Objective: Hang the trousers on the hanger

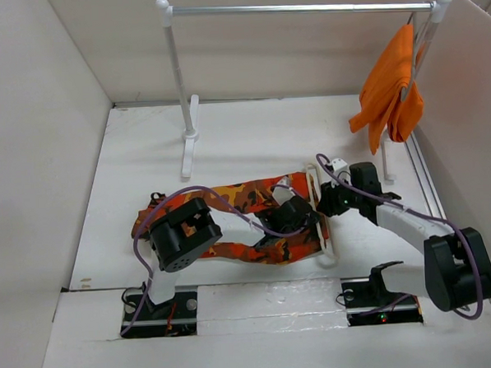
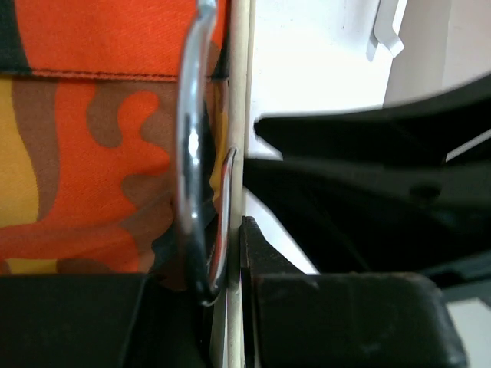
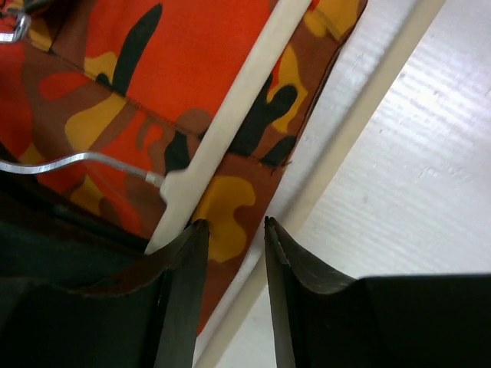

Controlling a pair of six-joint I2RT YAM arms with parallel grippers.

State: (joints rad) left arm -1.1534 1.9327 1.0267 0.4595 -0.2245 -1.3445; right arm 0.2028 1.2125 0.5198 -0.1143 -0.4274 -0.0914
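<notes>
The camouflage trousers lie flat across the middle of the table and run through the cream hanger at their right end. My left gripper is shut on a hanger bar right beside the metal hook, with the trousers to its left. Just right of the hanger, my right gripper is open. In the right wrist view its tips hover over the trousers' edge, between the hanger's two bars, with nothing between them.
A silver rail on white posts stands at the back, its left foot on the table. A plain orange garment hangs at the rail's right end. White walls close in both sides.
</notes>
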